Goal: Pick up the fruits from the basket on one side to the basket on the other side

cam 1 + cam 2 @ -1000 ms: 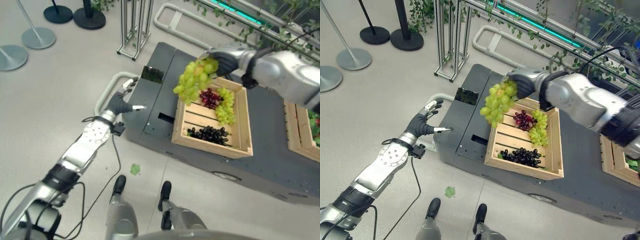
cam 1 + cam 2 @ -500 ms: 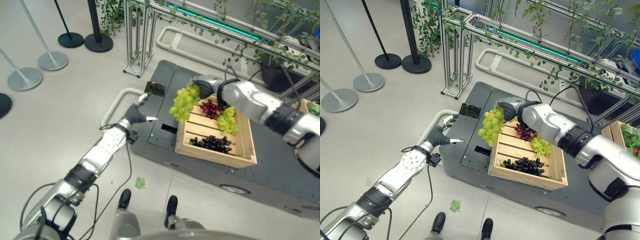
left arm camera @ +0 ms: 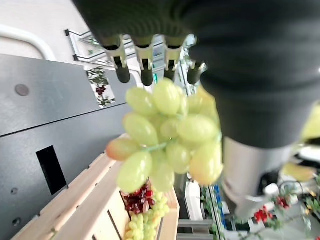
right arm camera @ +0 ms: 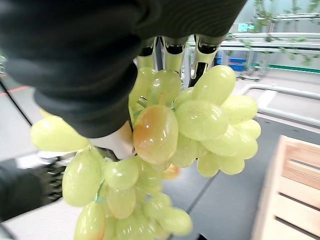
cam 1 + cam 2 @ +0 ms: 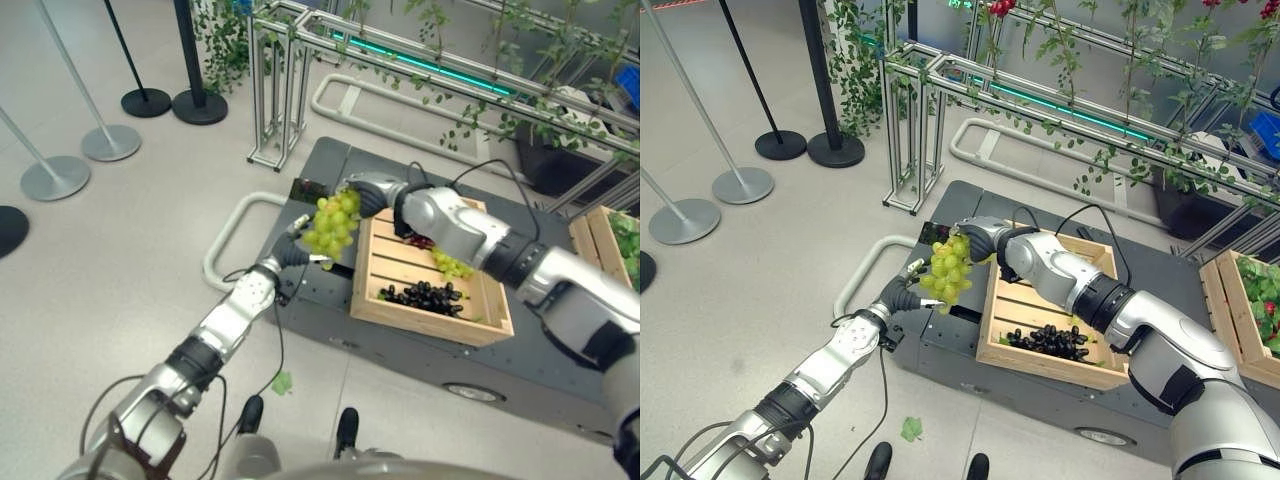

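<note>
My right hand [image 5: 364,196] is shut on the top of a bunch of green grapes [image 5: 329,223], which hangs over the grey cart [image 5: 318,170] just left of a wooden crate [image 5: 374,303]. In the right wrist view its fingers [image 4: 172,50] curl into the bunch [image 4: 200,120]. My left hand [image 5: 900,295] is open, fingers straight, right under and beside the bunch's lower end. In the left wrist view its fingertips [image 3: 145,75] point at the grapes [image 3: 165,135]. The crate holds dark grapes [image 5: 425,296], red grapes and another green bunch [image 5: 452,265].
A second wooden crate [image 5: 1223,320] with red and green produce stands at the cart's far right. A metal frame with vines [image 5: 275,90] and stanchion bases [image 5: 110,142] stand behind. A green leaf [image 5: 282,382] lies on the floor.
The camera has shifted. My right hand has carried the green bunch left, from above the crate's corner out over the cart. My left hand now sits close under the bunch.
</note>
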Motion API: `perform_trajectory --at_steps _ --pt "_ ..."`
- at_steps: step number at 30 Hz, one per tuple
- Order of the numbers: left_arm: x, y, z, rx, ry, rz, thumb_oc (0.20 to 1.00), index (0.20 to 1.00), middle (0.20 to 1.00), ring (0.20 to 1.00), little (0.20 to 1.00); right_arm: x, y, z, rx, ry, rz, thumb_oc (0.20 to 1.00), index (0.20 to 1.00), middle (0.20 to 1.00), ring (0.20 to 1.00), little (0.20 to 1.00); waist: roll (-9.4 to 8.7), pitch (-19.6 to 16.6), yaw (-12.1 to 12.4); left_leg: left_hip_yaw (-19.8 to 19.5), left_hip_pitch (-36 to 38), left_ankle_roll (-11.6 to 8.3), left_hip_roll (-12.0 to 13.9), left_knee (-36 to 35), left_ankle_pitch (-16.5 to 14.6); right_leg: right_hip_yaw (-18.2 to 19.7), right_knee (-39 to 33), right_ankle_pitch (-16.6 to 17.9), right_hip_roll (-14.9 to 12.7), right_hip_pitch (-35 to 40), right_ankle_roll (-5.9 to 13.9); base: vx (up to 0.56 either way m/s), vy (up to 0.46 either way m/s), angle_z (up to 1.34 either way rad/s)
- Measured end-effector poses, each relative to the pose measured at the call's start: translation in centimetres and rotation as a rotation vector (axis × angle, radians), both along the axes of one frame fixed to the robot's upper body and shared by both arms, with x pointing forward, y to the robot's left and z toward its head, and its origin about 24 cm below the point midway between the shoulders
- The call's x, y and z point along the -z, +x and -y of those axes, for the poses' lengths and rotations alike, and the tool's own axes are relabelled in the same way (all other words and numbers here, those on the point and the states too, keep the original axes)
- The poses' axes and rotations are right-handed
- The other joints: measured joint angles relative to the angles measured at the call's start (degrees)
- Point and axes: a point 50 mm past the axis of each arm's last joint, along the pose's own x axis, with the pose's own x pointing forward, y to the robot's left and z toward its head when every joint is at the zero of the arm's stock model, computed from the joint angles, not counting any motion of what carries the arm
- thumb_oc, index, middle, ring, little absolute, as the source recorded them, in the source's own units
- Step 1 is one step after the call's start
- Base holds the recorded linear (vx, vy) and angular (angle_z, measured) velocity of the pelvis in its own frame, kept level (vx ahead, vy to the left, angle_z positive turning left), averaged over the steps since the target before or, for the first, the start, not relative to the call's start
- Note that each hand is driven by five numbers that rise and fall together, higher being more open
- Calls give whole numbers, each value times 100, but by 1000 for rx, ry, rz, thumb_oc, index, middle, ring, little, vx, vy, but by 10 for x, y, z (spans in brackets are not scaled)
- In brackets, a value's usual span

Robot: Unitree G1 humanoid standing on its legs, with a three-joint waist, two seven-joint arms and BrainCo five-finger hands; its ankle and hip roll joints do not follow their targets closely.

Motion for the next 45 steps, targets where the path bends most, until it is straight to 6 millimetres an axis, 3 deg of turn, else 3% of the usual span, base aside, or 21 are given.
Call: perform_trajectory --at_steps 26,27,28,32,39,45 --pt "2 4 0 -265 -146 38 1000 1000 1000 1000 1000 15 -21 -44 -20 463 -75 200 200 200 200 200 -102 -213 -23 147 199 21 20 -62 -20 106 0 -15 11 102 5 11 -4 -2" --pt "2 4 0 -267 -146 38 426 426 426 426 426 15 -21 -44 -20 467 -79 200 200 200 200 200 -102 -213 -21 149 201 21 19 -62 -20 109 0 -15 11 103 5 0 0 0" --pt "2 4 0 -269 -149 38 213 213 213 213 213 16 -21 -43 -13 486 -86 200 200 200 200 200 -103 -214 -21 151 212 21 20 -62 -19 113 0 -15 12 113 5 0 0 0" --pt "7 0 0 -286 -198 9 200 200 200 200 200 28 -23 -39 43 618 -146 200 200 200 200 200 -125 -240 -28 169 308 19 22 -89 -35 159 0 -56 8 186 45 4 -1 -2" --pt "29 -15 0 -329 -255 -61 200 200 200 200 200 51 -35 -35 76 695 -227 200 200 200 200 200 -156 -263 -131 215 316 26 29 -92 -38 207 -1 -62 2 176 38 2 0 -2" --pt "28 -17 3 -330 -284 -48 200 200 200 200 200 54 -43 -32 78 758 -227 200 200 200 200 200 -153 -263 -165 288 344 33 36 -93 -52 237 0 -64 2 161 36 7 3 -6"
